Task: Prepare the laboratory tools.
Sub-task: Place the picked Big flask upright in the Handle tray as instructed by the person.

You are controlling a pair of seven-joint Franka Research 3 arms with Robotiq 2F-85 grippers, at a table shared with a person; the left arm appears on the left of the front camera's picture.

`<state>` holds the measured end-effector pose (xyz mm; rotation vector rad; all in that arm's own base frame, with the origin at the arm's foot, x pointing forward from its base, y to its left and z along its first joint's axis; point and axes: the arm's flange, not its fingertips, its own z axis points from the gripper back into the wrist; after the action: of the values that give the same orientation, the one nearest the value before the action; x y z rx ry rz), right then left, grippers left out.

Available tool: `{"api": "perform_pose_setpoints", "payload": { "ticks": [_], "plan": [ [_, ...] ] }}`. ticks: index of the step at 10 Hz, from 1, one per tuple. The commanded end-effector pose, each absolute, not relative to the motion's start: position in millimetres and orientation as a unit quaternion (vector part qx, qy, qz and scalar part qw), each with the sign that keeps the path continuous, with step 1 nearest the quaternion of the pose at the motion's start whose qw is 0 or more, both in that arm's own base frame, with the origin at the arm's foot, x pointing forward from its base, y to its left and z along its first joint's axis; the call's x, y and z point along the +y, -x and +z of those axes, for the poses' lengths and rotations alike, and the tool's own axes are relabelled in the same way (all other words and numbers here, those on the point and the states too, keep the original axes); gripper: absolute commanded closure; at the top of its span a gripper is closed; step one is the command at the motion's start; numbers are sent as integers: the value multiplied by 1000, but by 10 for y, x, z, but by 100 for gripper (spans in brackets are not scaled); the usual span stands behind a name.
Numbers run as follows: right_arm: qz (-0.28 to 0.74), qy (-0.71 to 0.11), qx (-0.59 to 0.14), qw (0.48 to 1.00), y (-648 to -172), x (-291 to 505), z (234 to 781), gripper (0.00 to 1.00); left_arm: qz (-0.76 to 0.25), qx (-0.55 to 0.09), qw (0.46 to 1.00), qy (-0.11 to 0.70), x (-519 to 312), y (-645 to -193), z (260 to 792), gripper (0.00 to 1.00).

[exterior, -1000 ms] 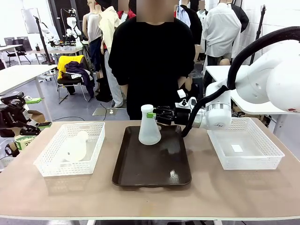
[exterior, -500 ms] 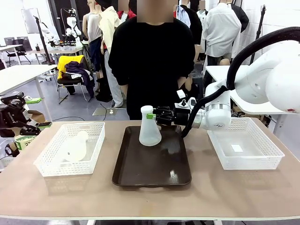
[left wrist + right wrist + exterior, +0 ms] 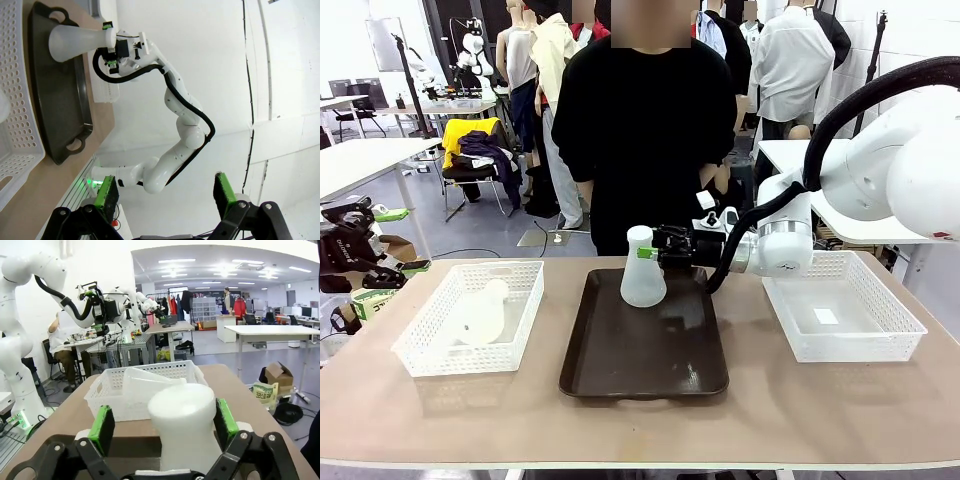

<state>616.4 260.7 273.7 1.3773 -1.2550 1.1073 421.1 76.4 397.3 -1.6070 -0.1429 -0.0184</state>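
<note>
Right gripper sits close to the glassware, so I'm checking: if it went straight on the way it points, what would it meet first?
The upright flask on the tray: its neck stands between the fingers of the open right gripper, so pushing on would likely knock it almost at once.

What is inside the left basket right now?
One frosted flask lies on its side in the left basket, neck toward the far side. The near wall hides the floor just behind it.

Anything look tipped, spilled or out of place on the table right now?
The flask in the left basket lies on its side; the second flask stands upright on the tray. No spill or damage shows.
</note>
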Motion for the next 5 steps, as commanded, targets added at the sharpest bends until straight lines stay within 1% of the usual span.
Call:
{"api": "perform_pose_setpoints", "payload": {
  "ticks": [1, 5],
  "plan": [
    [458, -558, -491, 488, -6118, 2561, 2796, 0, -8, -68, 694, 717, 770, -4210, 3992, 0],
    [452, -547, -493, 503, -6056, 2459, 2845, 0, -8, -68, 694, 717, 770, -4210, 3992, 0]
  ]
}}
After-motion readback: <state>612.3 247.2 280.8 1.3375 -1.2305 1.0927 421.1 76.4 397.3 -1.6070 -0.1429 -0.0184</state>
